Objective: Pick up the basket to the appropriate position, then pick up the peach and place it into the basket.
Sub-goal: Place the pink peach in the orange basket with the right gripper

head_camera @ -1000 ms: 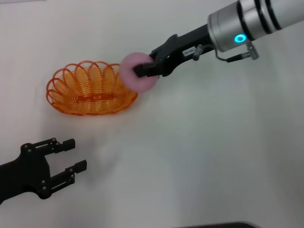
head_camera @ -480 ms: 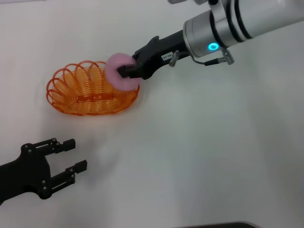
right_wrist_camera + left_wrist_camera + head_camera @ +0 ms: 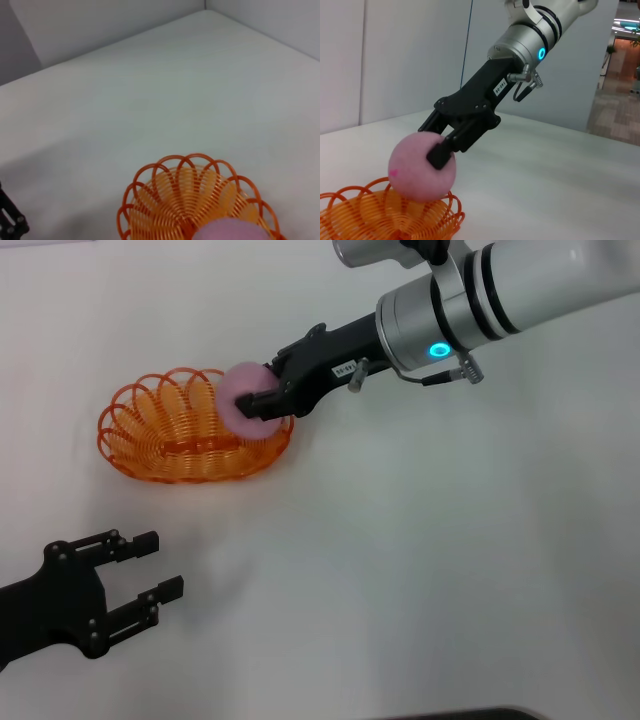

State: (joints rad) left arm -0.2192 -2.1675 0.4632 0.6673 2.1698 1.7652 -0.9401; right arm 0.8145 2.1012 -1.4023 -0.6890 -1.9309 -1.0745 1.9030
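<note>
Right claw (image 3: 262, 400) clamped on the peach (image 3: 243, 400).
Peach hangs over the basket's (image 3: 160, 435) right end; left claw (image 3: 150, 565) gapes, idle, near left.

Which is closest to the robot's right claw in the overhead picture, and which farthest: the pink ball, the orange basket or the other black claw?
1. The peach, held in the right gripper.
2. The basket, just beneath, to its left.
3. The left gripper, open, far down near the robot.
</note>
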